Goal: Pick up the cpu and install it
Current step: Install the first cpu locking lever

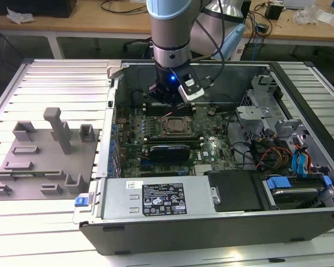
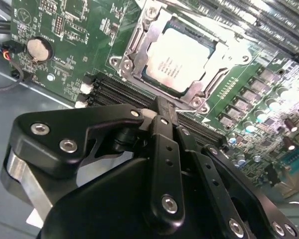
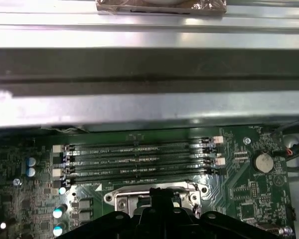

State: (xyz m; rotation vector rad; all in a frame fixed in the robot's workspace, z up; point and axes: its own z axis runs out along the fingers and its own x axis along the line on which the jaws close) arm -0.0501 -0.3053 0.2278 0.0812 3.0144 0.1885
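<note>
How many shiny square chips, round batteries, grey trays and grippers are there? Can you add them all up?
cpu: 1
battery: 1
tray: 1
gripper: 1
Total: 4
</note>
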